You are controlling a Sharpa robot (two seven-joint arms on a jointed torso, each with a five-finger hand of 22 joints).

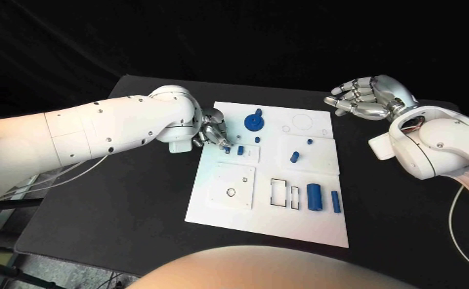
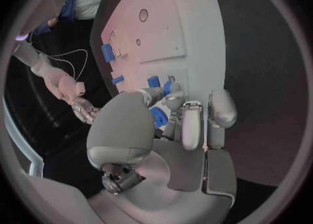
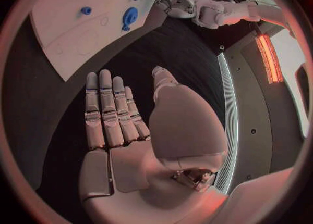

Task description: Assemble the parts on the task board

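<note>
The white task board (image 1: 269,224) lies at the centre of the head view, carrying small blue parts: a round disc with a knob (image 1: 255,123) near its top, a cylinder (image 1: 314,196) lower right. The left hand (image 1: 211,135) pinches a small blue part (image 2: 158,117) at the board's upper-left edge, while the right hand (image 1: 369,98) hovers empty, fingers spread, off the upper-right corner

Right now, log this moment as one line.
left hand: at small blue part, grip unclear | right hand: open, off task board
</note>
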